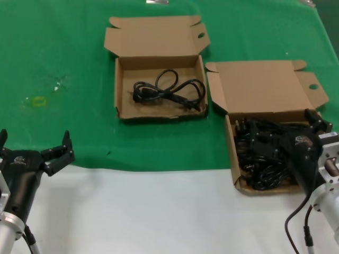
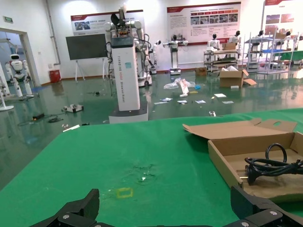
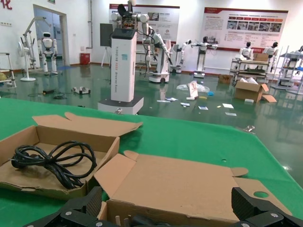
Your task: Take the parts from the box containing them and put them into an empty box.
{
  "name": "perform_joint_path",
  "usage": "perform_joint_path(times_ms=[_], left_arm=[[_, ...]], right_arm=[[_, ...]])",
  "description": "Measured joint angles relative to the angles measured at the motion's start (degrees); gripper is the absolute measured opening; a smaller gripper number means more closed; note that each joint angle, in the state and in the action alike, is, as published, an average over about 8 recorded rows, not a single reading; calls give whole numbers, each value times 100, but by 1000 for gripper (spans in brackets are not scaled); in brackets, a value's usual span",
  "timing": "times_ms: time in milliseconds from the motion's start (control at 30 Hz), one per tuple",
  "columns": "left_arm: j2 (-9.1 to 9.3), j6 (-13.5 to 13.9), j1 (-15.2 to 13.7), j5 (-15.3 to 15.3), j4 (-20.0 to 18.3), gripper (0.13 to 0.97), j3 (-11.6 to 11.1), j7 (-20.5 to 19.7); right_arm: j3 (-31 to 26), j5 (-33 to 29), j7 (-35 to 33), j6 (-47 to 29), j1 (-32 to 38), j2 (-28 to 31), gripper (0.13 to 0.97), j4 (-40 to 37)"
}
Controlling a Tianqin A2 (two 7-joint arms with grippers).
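The right claw (image 1: 318, 120) hangs wide open over the far right corner of the full box (image 1: 231, 138), its fingers spread above the heap of black power cords (image 1: 260, 154) and closed on nothing; whether a fingertip brushes the topmost cord cannot be told. The left claw (image 1: 36, 150) waits equally wide open and empty at the near left of the worktop (image 1: 159, 211), well apart from both boxes.

The second box (image 1: 119, 90), further back and nearer the middle, sits on the green cloth (image 1: 63, 63) with its lid folded open and already holds one coiled cord (image 1: 169, 89).

The chief risk appears to lie in the tangle: the cords in the full box look knotted together, so a single grasp could lift several at once, or drag the light cardboard box across the worktop. A trailing plug could also snag on the box wall or its raised lid (image 1: 259, 87) during the carry. A cord pinched on a thin stretch rather than at a bundle may slip free and drop between the two boxes.
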Motion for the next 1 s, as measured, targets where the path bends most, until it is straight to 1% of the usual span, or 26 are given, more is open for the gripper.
perform_joint_path(times_ms=[1000], left_arm=[[0,0,0,0,0,966,0,0]], right_arm=[[0,0,0,0,0,0,966,0]])
